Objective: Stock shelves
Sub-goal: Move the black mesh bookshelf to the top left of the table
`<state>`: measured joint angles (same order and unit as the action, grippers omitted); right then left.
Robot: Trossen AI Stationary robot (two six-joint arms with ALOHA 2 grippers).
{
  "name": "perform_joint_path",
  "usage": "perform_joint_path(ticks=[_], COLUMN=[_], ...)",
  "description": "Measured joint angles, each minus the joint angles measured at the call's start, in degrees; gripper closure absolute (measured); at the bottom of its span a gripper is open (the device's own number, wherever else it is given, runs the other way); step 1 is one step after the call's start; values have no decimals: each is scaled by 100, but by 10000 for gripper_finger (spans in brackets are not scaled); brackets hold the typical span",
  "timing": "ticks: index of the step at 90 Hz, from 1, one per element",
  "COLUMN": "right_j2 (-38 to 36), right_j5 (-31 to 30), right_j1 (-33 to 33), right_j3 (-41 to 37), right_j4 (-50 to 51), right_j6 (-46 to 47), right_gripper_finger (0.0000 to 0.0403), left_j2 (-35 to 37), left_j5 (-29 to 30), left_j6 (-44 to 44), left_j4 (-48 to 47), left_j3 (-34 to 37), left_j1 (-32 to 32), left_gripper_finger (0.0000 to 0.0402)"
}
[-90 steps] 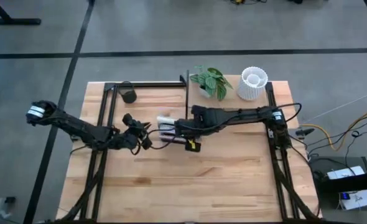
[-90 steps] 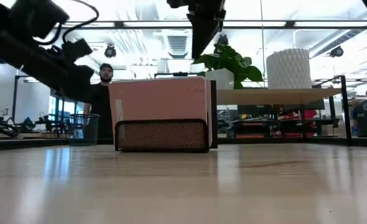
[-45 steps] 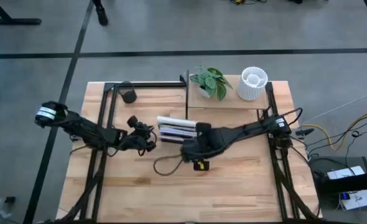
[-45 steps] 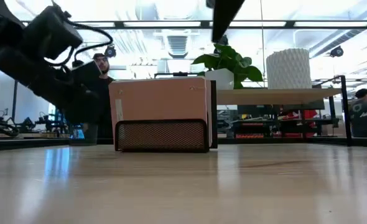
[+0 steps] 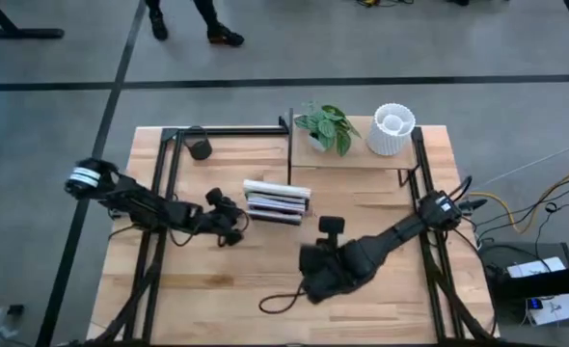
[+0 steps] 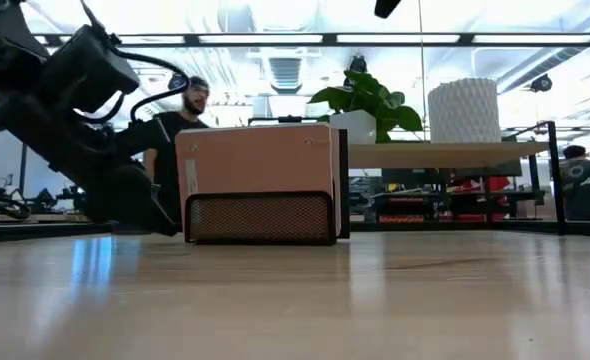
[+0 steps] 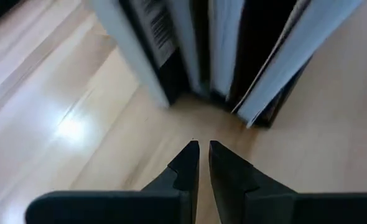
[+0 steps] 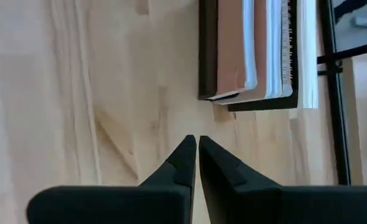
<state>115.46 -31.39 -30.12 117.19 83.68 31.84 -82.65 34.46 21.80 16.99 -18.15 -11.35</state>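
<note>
Several books (image 5: pixel 277 201) stand on edge in a dark mesh rack (image 6: pixel 260 218) mid-table, a pink cover (image 6: pixel 255 158) facing the near edge. The shelves (image 5: pixel 348 157), a black frame with a pale board, stand at the far right and carry a potted plant (image 5: pixel 325 125) and a white ribbed pot (image 5: pixel 392 129). My left gripper (image 7: pixel 202 148) is shut, low over the table, pointing at the books' left end (image 7: pixel 171 68) and short of it. My right gripper (image 8: pixel 197 142) is shut and raised, near and right of the books (image 8: pixel 252 50).
A small dark cup (image 5: pixel 200 147) sits at the far left inside the black table frame. A loose cable loop (image 5: pixel 283 301) hangs from my right arm over the near part of the tabletop. People move in the room behind the table.
My right gripper has drawn back from over the books toward the near edge and risen almost out of the low view. My left gripper has gone down and slightly right, toward the books' left end. The books and rack stay where they were.
</note>
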Motion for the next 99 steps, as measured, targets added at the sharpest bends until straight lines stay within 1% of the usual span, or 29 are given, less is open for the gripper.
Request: perform_joint_path(ticks=[8,22,39,52,66,73,80,90,99], right_j2=[-2,-2,-2,-5,-127,-304,-575,-993,-1280], right_j5=[-165,-178,-123,219,703,899,1101,1098,1088], right_j1=[-68,-76,42,235,531,668,780,893,946], right_j3=[-20,-144,-554,-1001,-1660,-2105,-2619,-3371,-3967], right_j4=[-2,-11,-16,-17,-204,-702,-1494,-2794,-3602], right_j6=[134,163,96,-21,-64,-247,-524,-892,-902], right_gripper_finger=[400,400,401,402,403,403,403,403,403], left_j2=[-325,-901,-1443,-1678,-1734,-1716,-1705,-1685,-1619], left_j5=[0,33,93,57,46,32,17,9,5], left_j6=[-218,-348,-352,-456,-541,-550,-627,-662,-646], left_j4=[613,1405,2273,2702,2719,2706,2697,2591,2375], left_j3=[0,0,-2,-35,-90,-90,-90,-91,-104], left_j1=[-2,-10,-7,0,0,0,0,0,-7], left_gripper_finger=[381,381,381,381,381,381,381,381,381])
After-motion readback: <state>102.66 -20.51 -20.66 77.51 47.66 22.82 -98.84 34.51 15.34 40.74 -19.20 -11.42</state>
